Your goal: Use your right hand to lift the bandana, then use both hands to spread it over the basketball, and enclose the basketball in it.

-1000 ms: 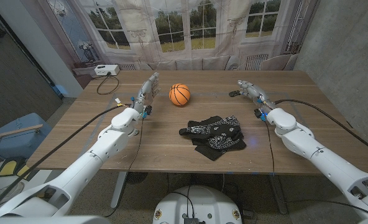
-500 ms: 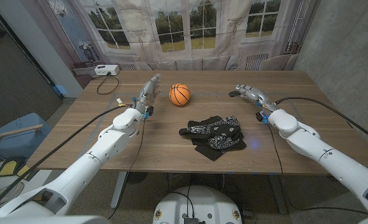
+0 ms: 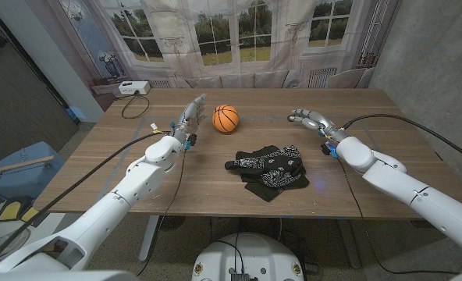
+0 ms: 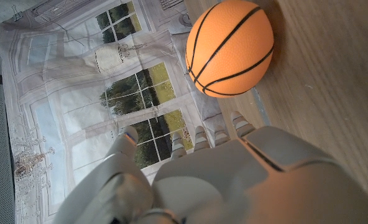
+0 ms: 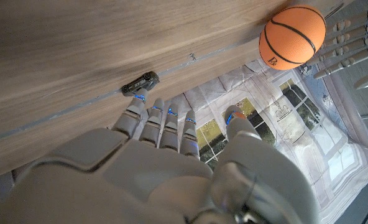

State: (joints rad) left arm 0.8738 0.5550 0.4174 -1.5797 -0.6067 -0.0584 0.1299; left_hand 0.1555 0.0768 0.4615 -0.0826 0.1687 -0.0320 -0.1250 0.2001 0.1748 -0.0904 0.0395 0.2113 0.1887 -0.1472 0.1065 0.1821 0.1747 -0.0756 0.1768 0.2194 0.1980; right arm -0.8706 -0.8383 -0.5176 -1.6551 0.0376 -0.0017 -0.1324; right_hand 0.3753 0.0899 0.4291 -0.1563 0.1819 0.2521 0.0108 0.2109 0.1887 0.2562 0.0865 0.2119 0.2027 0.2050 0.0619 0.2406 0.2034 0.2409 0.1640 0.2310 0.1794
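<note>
I see the bandana point(image 3: 270, 171) lying crumpled on the wooden table point(image 3: 98, 168), near the front edge and a little right of the middle. It is black with a white pattern, and its long axis runs across the table, from a narrow knotted end on my left to a wider bunched end on my right. The basketball point(image 3: 225, 119) sits farther back, apart from the cloth and just beside my left hand point(image 3: 189, 117).

From the head camera both hands look small and I cannot judge the fingers well. The left wrist camera helps: it shows the left hand point(image 4: 190, 174) with its fingers extended and slightly apart, holding nothing, the basketball point(image 4: 230, 48) close beyond the fingertips but not touching them. The right wrist camera shows the right hand point(image 5: 165, 162) with fingers partly bent and close together, empty, a small black toy car at its fingertips, with the ball point(image 5: 292, 37) far across the table. In the head view that right hand point(image 3: 309, 119) hovers behind the bandana, well apart from it.
</note>
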